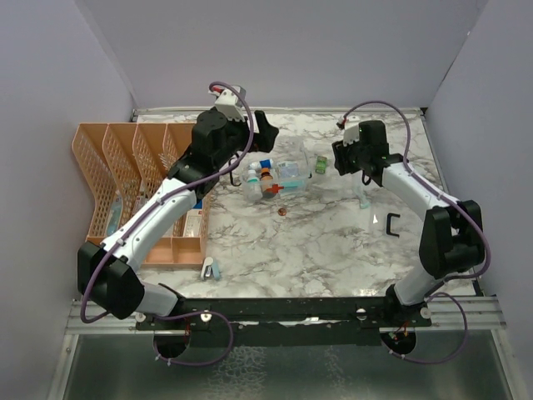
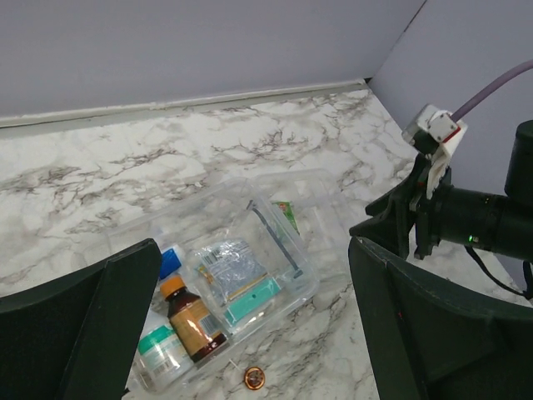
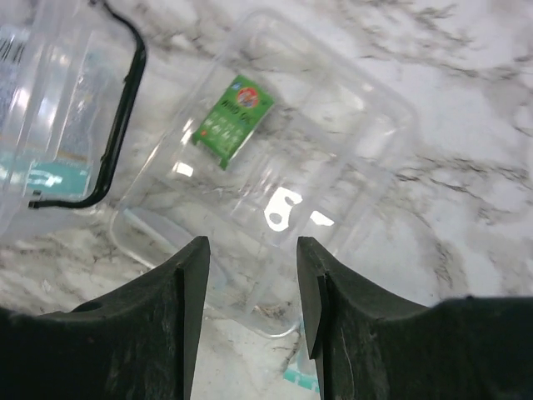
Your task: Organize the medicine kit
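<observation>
The medicine kit (image 1: 287,175) is a clear box in the middle of the marble table, with its black handle (image 3: 125,100) lying across it. In it lie a foil packet (image 2: 229,267) and a teal strip (image 2: 252,300). A brown bottle (image 2: 193,321), a white bottle (image 2: 162,354) and a blue cap (image 2: 169,262) sit at its left end. My left gripper (image 2: 252,247) hangs wide open above the kit, touching nothing. To the kit's right lies a clear compartment tray (image 3: 333,142) holding a green packet (image 3: 233,117). My right gripper (image 3: 252,250) hovers open over the tray's near edge.
An orange lattice organizer (image 1: 125,183) fills the left side of the table. A small copper disc (image 2: 254,377) lies just in front of the kit. A black clip (image 1: 391,223) and a clear piece (image 1: 364,196) lie near the right arm. A small white item (image 1: 208,268) sits at the front.
</observation>
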Robot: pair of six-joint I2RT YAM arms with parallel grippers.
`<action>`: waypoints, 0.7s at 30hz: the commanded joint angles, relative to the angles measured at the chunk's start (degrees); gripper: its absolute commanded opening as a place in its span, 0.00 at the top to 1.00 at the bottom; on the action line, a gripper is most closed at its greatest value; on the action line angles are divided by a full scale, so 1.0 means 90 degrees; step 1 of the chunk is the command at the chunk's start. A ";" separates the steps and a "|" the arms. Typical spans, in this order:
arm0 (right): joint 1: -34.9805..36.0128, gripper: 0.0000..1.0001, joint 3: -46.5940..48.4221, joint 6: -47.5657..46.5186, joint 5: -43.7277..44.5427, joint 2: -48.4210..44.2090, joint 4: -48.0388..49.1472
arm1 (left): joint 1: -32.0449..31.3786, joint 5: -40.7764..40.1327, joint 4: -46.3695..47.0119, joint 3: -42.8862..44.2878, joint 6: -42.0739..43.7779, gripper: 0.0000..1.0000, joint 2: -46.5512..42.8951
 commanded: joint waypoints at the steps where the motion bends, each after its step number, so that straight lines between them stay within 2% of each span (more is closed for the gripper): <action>1: -0.0018 0.53 -0.0041 0.1255 0.1774 -0.0349 0.0225 | -0.0198 -0.0261 -0.0015 0.0046 -0.0262 0.01 -0.0116; 4: -0.0168 0.53 -0.0073 0.1663 0.2152 -0.0446 -0.0052 | -0.0311 -0.0472 -0.0105 0.0054 -0.0616 0.01 -0.0143; 8: -0.0415 0.53 -0.0002 0.2220 0.2055 -0.0424 -0.0654 | -0.0411 -0.0583 -0.0203 -0.0036 -0.1125 0.01 -0.0191; 12: -0.0467 0.56 -0.0057 0.2363 0.2044 -0.0330 -0.0859 | -0.0429 -0.0727 -0.0298 -0.0199 -0.1363 0.01 -0.0270; 16: -0.0491 0.60 -0.0050 0.2303 0.1505 -0.0216 -0.0934 | -0.0426 -0.0847 -0.0432 -0.0279 -0.1553 0.01 -0.0308; 21: -0.0497 0.60 0.0070 0.2535 0.1950 0.0083 -0.1247 | -0.0426 -0.0829 -0.0446 -0.0379 -0.1659 0.01 -0.0340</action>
